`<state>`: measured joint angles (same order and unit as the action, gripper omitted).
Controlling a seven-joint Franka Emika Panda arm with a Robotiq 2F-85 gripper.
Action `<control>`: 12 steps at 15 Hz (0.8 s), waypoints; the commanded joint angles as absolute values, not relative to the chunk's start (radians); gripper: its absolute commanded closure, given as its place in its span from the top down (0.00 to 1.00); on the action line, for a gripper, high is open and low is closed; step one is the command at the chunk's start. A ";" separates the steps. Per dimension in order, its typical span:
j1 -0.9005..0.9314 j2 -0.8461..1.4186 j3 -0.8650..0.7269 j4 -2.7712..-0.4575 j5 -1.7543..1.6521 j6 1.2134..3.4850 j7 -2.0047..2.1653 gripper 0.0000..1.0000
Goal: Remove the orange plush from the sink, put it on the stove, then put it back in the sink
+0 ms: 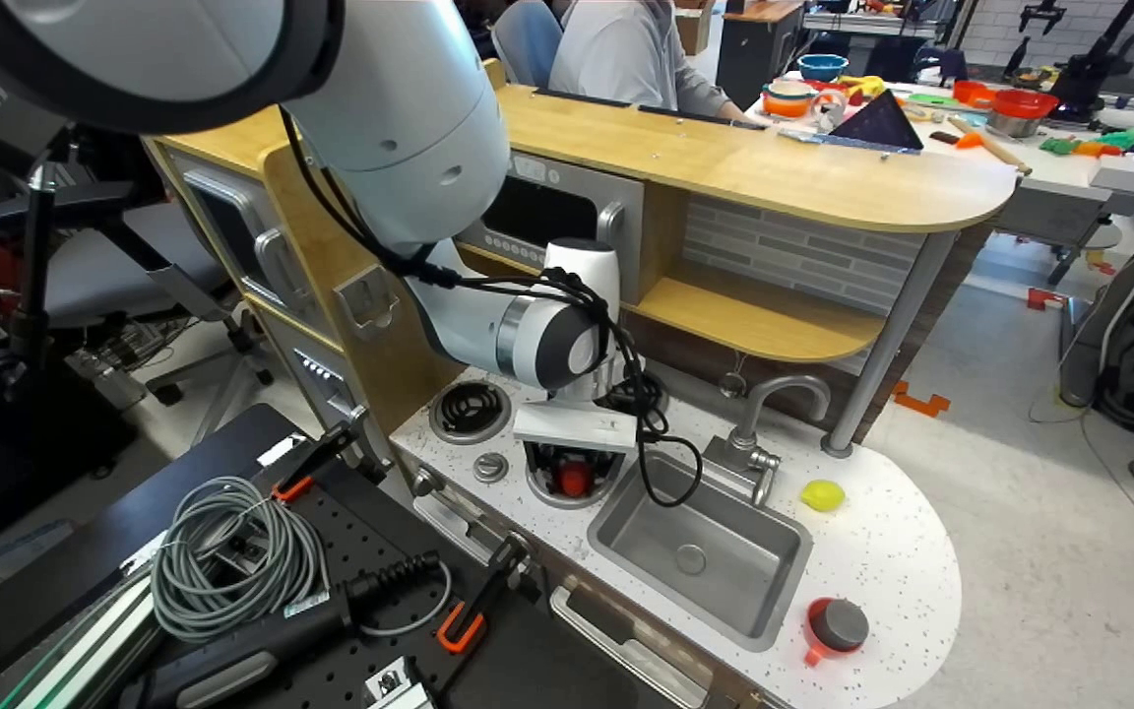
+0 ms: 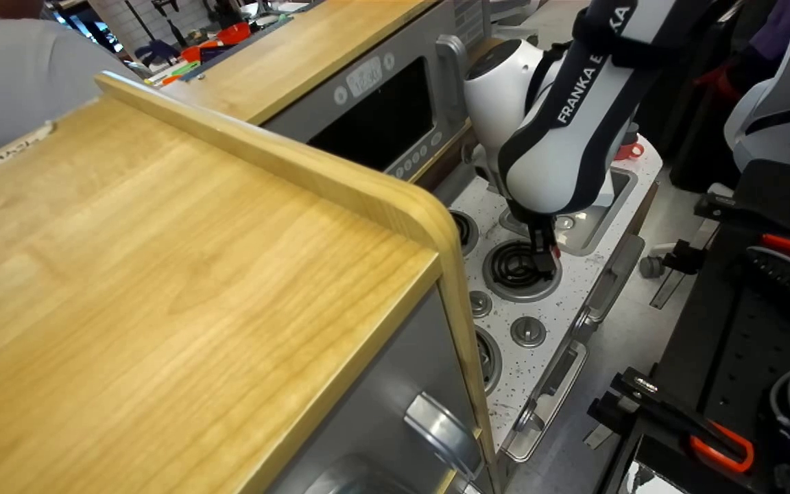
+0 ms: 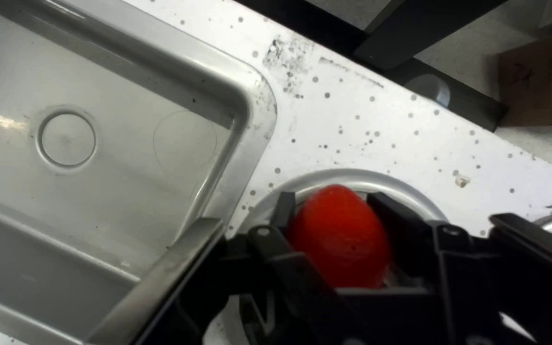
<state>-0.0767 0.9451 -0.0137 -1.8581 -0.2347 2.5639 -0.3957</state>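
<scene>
Sink (image 3: 122, 191), a rectangular grey metal basin, shows its round drain (image 3: 67, 139); beside it, the gripper (image 3: 330, 203) clasps the rounded orange plush (image 3: 345, 239) over a silver-rimmed burner (image 3: 372, 179) on the speckled white stove (image 1: 470, 409).

- There's the plush (image 3: 343, 239), in the gripper (image 3: 334, 211), over the front burner (image 2: 515, 264) beside the sink (image 1: 715, 581)!
- In an exterior view: stove (image 1: 470, 410) left, sink right, faucet (image 1: 746, 429) behind it.
- Lemon (image 1: 822, 495) right of the faucet; cup (image 1: 821, 645) further forward, right of the sink.
- Here's the bench (image 1: 547, 650) out front, cable (image 1: 183, 591) on it.
</scene>
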 commanded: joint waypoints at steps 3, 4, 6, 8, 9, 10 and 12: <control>-0.149 0.945 0.045 -1.839 -0.186 2.603 -0.404 0.19; -0.161 0.944 0.056 -1.838 -0.172 2.603 -0.406 0.19; -0.178 0.951 0.076 -1.825 -0.144 2.604 -0.402 0.19; -0.177 0.957 0.082 -1.818 -0.125 2.618 -0.390 0.19; -0.174 0.963 0.081 -1.810 -0.118 2.616 -0.384 0.19; -0.169 0.967 0.077 -1.806 -0.114 2.620 -0.378 0.19; -0.154 0.975 0.062 -1.801 -0.115 2.626 -0.357 0.19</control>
